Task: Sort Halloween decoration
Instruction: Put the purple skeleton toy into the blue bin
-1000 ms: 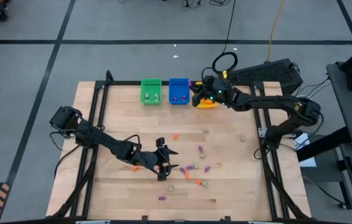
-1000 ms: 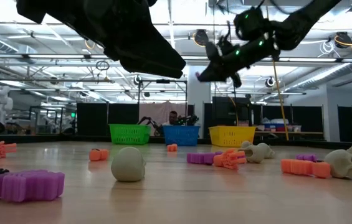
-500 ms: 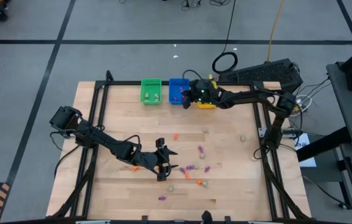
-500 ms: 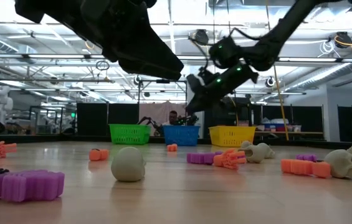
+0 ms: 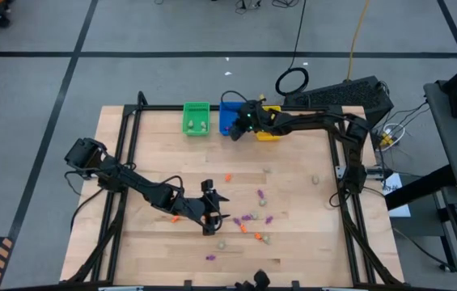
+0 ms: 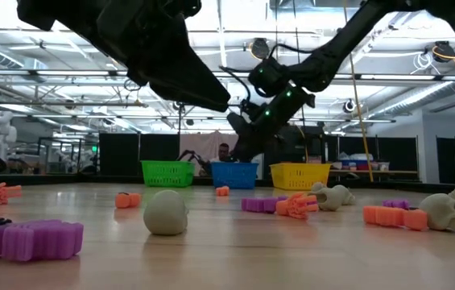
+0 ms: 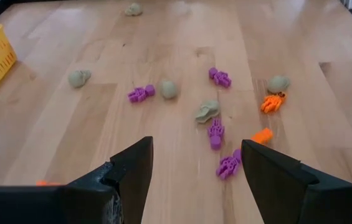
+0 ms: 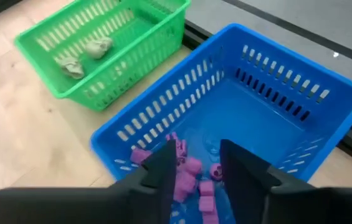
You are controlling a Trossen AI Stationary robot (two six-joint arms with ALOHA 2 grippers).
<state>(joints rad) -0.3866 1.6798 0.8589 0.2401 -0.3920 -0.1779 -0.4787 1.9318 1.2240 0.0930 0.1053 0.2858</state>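
The decorations are tiny orange, purple (image 5: 248, 218) and beige trinkets scattered on the near middle of the wooden table; the left wrist view shows several, such as a purple one (image 7: 215, 133) and a beige skull (image 7: 207, 111). My left gripper (image 5: 222, 208) (image 7: 197, 155) hovers open just left of that scatter, touching nothing. My right gripper (image 5: 240, 124) (image 8: 199, 167) hangs over the blue bin (image 8: 300, 81), fingers a little apart. Purple trinkets (image 8: 139, 155) lying on the bin's floor show in and beside the gap.
Three bins stand in a row at the far edge: green (image 5: 196, 118) with two beige skulls (image 8: 98, 46), blue (image 5: 228, 109), and yellow (image 5: 270, 134). Bare wood lies between the bins and the scatter. A black frame edges the table. A cable coil (image 5: 292, 81) lies beyond it.
My right gripper has moved toward the table's left along the far edge, from above the yellow bin to above the blue bin, dropping somewhat lower. The left arm and the scattered trinkets have stayed put.
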